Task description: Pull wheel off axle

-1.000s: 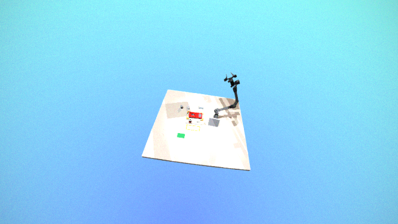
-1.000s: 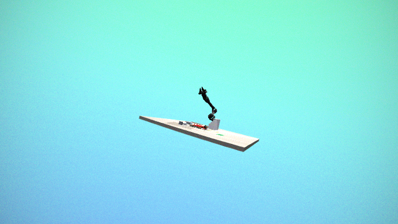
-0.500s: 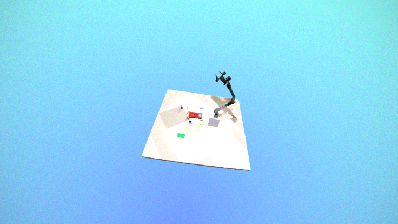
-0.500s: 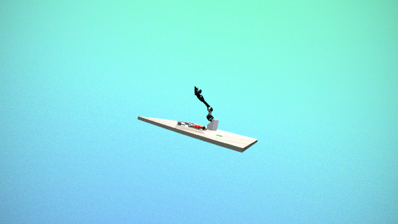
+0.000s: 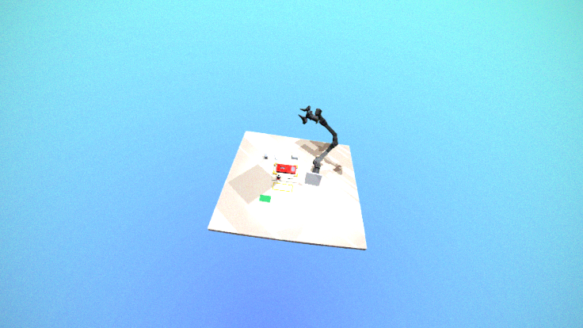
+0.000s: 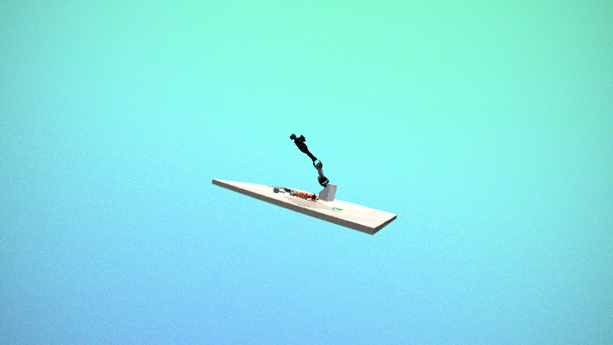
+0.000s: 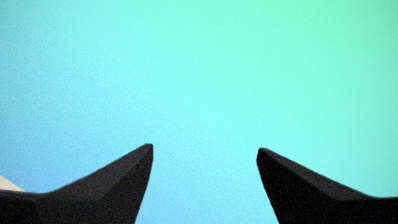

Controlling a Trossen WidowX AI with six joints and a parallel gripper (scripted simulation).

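Note:
My gripper (image 5: 300, 112) (image 6: 297, 137) (image 7: 206, 152) is open and empty, high above the table's far part and touching nothing. A tiny dark and reddish thing (image 5: 278, 177) (image 6: 314, 197) stands just in front of the red block; it may be the wheel on its axle, but it is too small to tell. A thin yellow outline (image 5: 283, 190) is marked on the table (image 5: 325, 220) (image 6: 364, 217), in front of that thing. No wheel shows in the wrist view.
A red block (image 5: 286, 168) (image 6: 303, 195) with yellow corner parts lies near the middle. A green patch (image 5: 264, 198) (image 6: 337, 208) lies nearer the front. Small grey things (image 5: 265, 156) (image 5: 295, 156) stand behind the block. The arm's grey base (image 5: 313, 179) (image 6: 328, 193) is to the right.

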